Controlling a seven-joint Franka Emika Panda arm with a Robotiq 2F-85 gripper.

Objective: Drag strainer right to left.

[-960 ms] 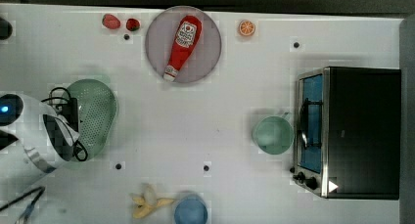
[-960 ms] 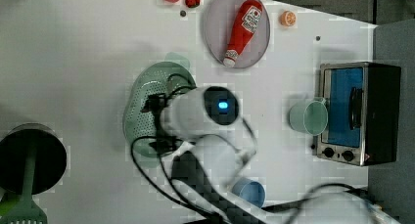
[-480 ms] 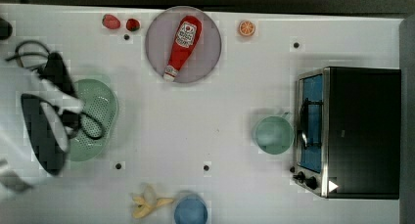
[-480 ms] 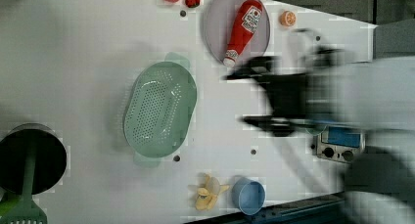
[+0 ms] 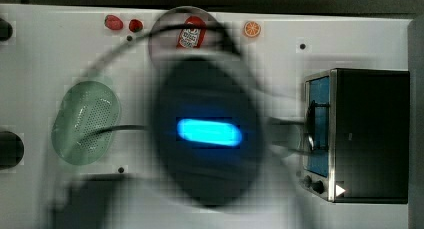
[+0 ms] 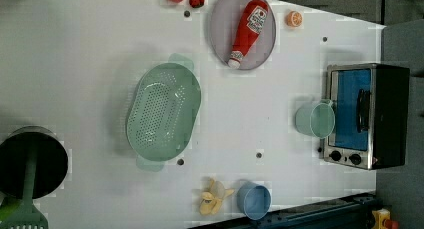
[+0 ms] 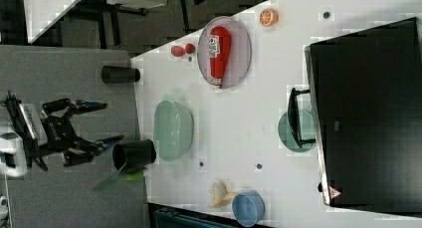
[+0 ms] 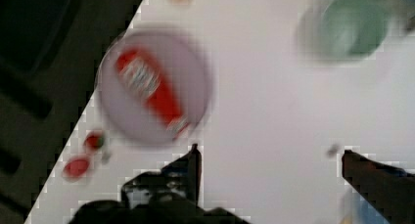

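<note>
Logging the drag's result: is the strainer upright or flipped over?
Upright: the strainer rests open side up, its holed inside showing, with nothing in it.

I'm seeing my arm (image 5: 207, 134) passing blurred right under the top view's camera (blue light glowing), and the gripper (image 8: 269, 158) is hanging with its fingers (image 8: 193, 160) spread wide, holding nothing.

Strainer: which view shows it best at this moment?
The left view: the strainer lies whole and unobstructed, holes, rim and both handles visible. In the top view it is crossed by a dark cable. In the right view it appears side-on, holes indistinct.
</note>
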